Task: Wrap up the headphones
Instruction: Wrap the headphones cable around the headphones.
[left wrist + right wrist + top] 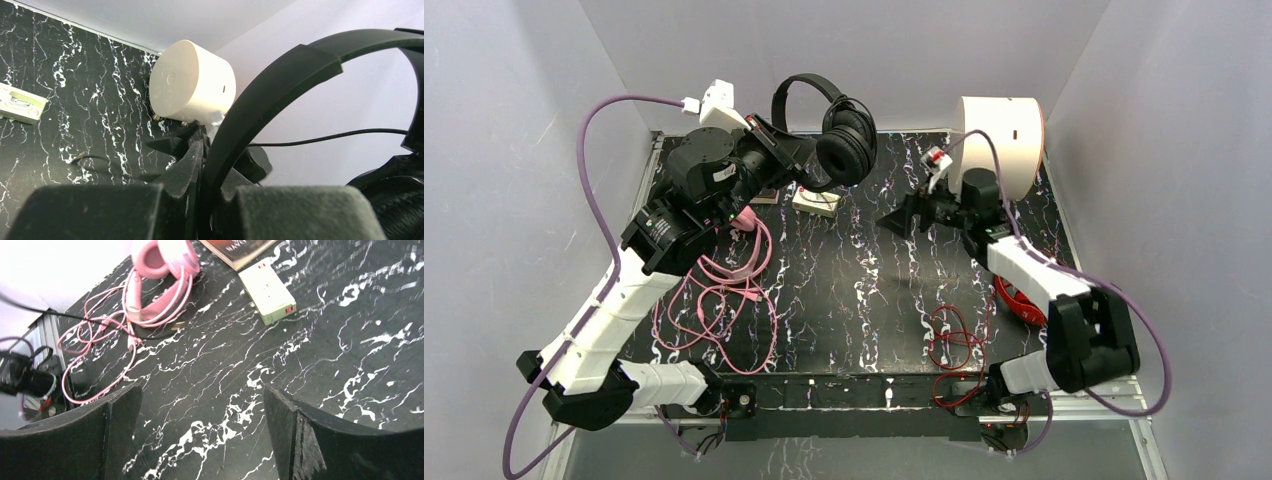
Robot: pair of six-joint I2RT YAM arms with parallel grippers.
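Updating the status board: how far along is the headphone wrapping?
Done: nothing; the pink over-ear headphones and red-and-black headphones lie with cables sprawled loose. In hand: left gripper clamps the black over-ear headphones by the headband, aloft, thin black cable trailing; right gripper open, empty. Left: all three wraps.

Bright, even light with soft shadows — wrist views' near foreground blurred.
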